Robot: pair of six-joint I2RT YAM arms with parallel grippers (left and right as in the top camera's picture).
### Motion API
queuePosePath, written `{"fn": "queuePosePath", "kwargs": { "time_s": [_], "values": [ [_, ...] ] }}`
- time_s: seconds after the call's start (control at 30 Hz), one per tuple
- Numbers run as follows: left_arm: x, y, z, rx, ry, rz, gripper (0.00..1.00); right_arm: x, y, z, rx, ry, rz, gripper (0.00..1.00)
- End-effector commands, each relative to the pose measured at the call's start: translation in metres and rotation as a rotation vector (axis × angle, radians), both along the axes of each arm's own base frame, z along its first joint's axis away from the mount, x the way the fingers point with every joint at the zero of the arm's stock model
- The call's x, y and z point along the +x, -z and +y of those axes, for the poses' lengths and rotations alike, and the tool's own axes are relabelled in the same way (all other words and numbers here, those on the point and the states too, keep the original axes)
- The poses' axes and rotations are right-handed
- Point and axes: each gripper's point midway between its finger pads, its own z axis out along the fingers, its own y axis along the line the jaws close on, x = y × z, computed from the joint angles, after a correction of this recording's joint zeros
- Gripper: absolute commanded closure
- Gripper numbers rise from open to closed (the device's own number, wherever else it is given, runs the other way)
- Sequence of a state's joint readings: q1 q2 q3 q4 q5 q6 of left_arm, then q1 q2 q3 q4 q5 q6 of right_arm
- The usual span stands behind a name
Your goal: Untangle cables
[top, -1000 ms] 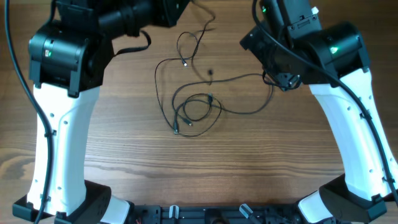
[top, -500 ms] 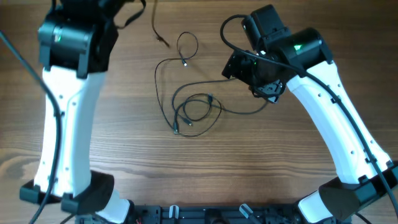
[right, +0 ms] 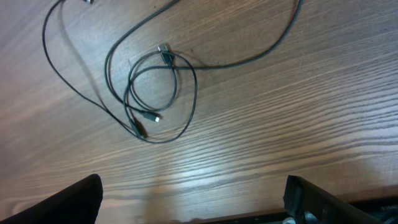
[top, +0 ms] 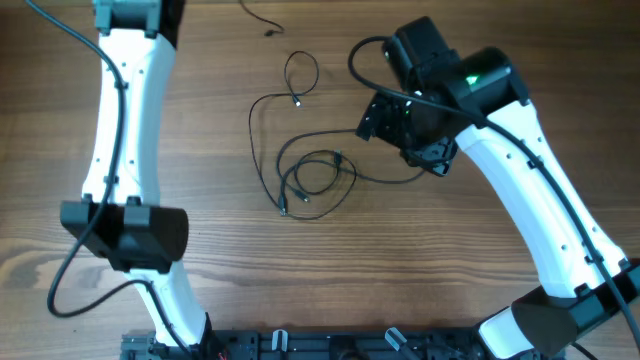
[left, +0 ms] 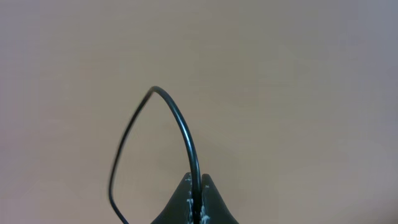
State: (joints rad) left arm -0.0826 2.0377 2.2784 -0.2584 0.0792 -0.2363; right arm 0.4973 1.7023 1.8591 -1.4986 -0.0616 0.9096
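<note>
A tangle of thin black cables [top: 318,185] lies on the wooden table in the middle: a coil with plug ends, a small loop [top: 301,68] behind it, and a long cord running right under my right arm. It also shows in the right wrist view [right: 155,93]. My left gripper [left: 196,196] is shut on one thin black cable [left: 185,134], which arches up from the fingertips. In the overhead view that gripper is out of frame at the top; the loose end of a cable [top: 262,22] hangs there. My right gripper [right: 193,202] is open and empty above the table, right of the tangle [top: 400,125].
The wooden table [top: 330,270] fills the view. My left arm [top: 125,120] stretches up the left side. My right arm [top: 520,190] crosses the right side. A dark rail [top: 330,342] runs along the table's front edge.
My left arm has swung up and back out of the top of the view, pulling one cable away from the tangle. My right arm moved left, over the long cord.
</note>
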Motion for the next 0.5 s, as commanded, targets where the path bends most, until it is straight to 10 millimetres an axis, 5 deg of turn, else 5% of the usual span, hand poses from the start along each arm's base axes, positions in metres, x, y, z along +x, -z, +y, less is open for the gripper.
{"fn": "queuePosePath", "kwargs": {
  "time_s": [0.0,0.1,0.13,0.17,0.2,0.27,0.3,0.37,0.47],
  "values": [
    [0.028,0.038,0.075,0.023,-0.139,0.054,0.96,-0.005,0.003,0.006,-0.042,-0.051,-0.010,0.05],
    [0.046,0.084,0.124,0.033,-0.212,0.131,0.95,-0.008,0.003,0.014,-0.049,-0.081,-0.022,0.05],
    [0.050,0.102,0.150,0.084,-0.249,0.159,0.95,-0.010,0.003,0.016,-0.059,-0.091,-0.023,0.05],
    [0.050,0.131,0.201,0.170,-0.365,0.223,0.90,-0.015,0.004,0.017,-0.072,-0.104,-0.020,0.05],
    [0.047,0.143,0.223,0.205,-0.421,0.255,0.68,-0.016,0.004,0.018,-0.072,-0.108,-0.018,0.05],
    [0.035,0.171,0.271,0.255,-0.539,0.349,0.46,-0.018,0.004,0.020,-0.074,-0.116,-0.016,0.05],
    [0.021,0.194,0.306,0.262,-0.618,0.425,0.00,-0.018,0.004,0.022,-0.072,-0.122,-0.020,0.04],
    [-0.011,0.234,0.359,0.245,-0.700,0.575,0.00,-0.017,0.004,0.023,-0.070,-0.123,-0.022,0.04],
    [-0.054,0.278,0.404,0.098,-0.801,0.708,0.00,-0.017,0.004,0.023,-0.070,-0.123,-0.021,0.04]
  ]
}}
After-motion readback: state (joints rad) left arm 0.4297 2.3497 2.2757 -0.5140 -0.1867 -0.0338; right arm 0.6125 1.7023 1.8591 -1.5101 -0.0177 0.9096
